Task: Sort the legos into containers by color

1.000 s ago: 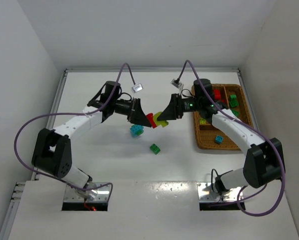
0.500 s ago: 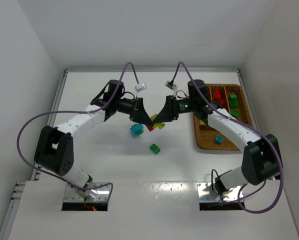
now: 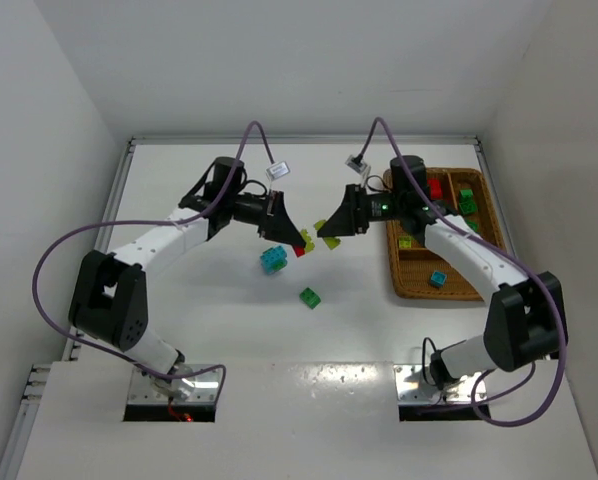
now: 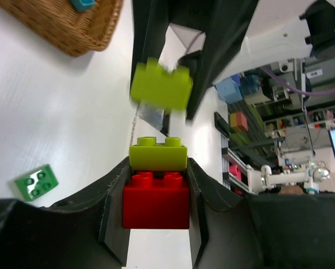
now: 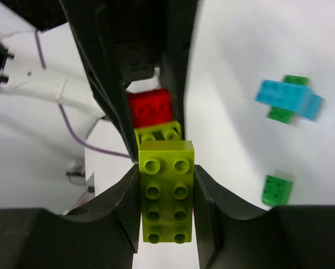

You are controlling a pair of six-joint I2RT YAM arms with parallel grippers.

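Two grippers tip to tip above the white table [image 3: 209,320], left gripper [image 4: 158,171] pinching a red studded brick [image 4: 156,202] topped by a short yellow-green brick [image 4: 158,157], right gripper [image 5: 166,174] pinching a long yellow-green brick [image 5: 166,196] just apart from it, brown woven wicker tray [image 3: 411,287] to the right
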